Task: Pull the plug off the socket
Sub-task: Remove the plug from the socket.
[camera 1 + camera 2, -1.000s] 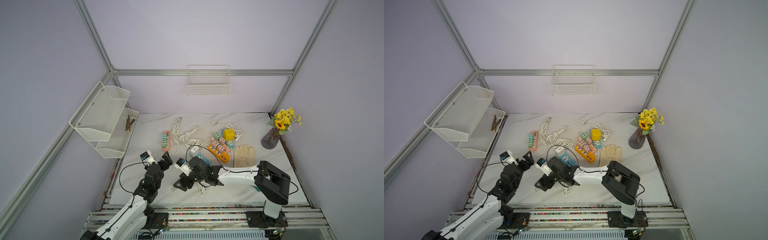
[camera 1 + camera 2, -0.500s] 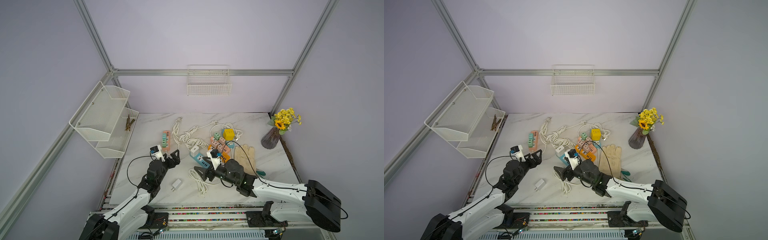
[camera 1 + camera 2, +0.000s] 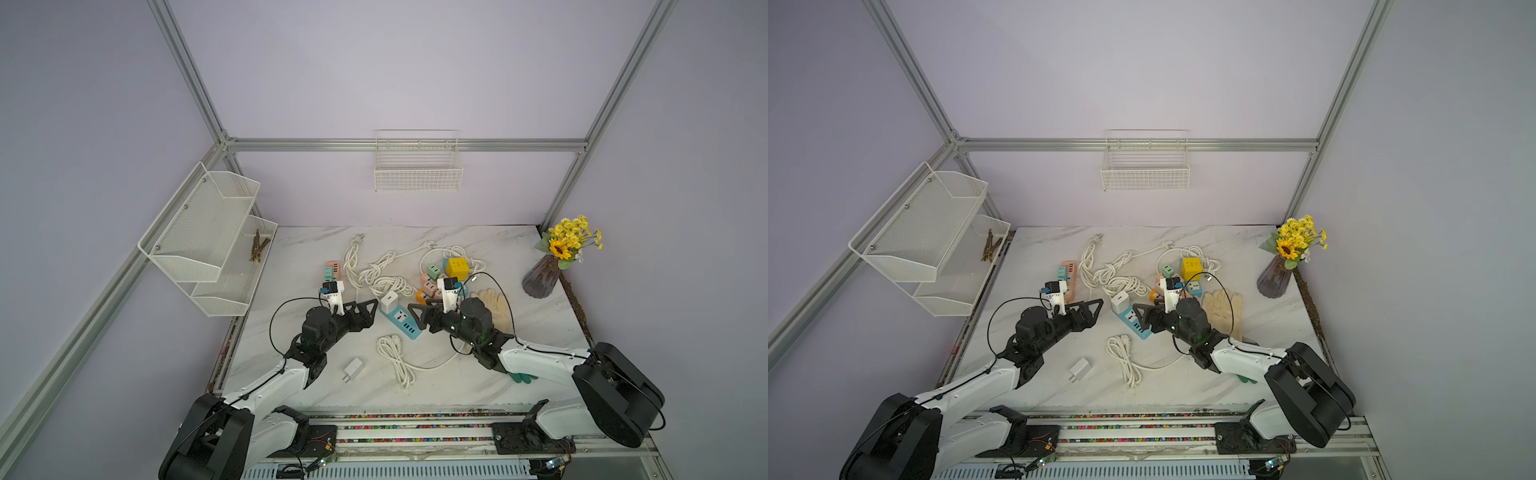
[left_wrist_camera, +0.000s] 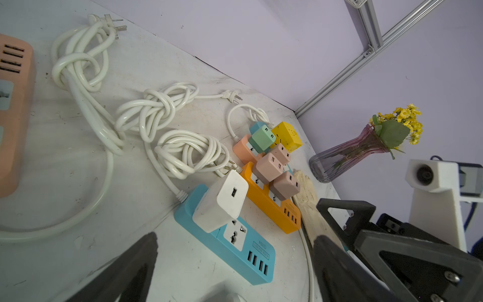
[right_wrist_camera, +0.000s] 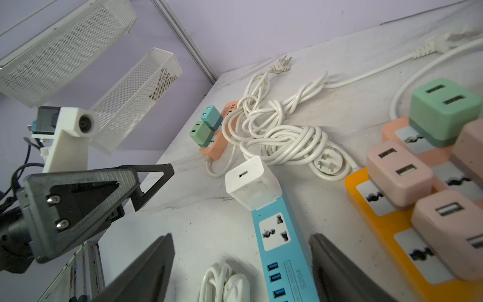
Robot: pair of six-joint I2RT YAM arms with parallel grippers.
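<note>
Holding, left fingers [image 3: 365, 309]: nothing; stood spread wide, tips aimed at the white cube-shaped charger plug [image 3: 389, 301] from the left arm's side, near it but apart.
Holding, right fingers [image 3: 417, 313]: nothing; gaped open as well, set to either side of the near end of the light-blue power strip [image 3: 402, 323], with a gap only at the left in the right wrist view.
Plug: sat upright in the strip's end socket, the one by the cord entry, with its single USB port facing up; not pulled out.
Strip: lay flat on the white marble table [image 3: 299, 249] between the two arms; showed one bare socket next to the plug and a row of four USB ports at the near end.
Beside the strip: long orange power strip [image 4: 271, 209], just beside it and carrying two pink cube adapters [image 4: 269, 167]; yellow cube socket [image 3: 456, 268] farther back.
Near edge of the table: small loose white charger [image 3: 353, 368], lying on its side well apart from the strip; coiled white cord [image 3: 395, 357] between that charger and the right arm.
Right arm's side: cream work glove [image 3: 494, 307], partly hidden by the arm; ribbed purple glass vase of yellow flowers [image 3: 540, 282] at the table's corner.
</note>
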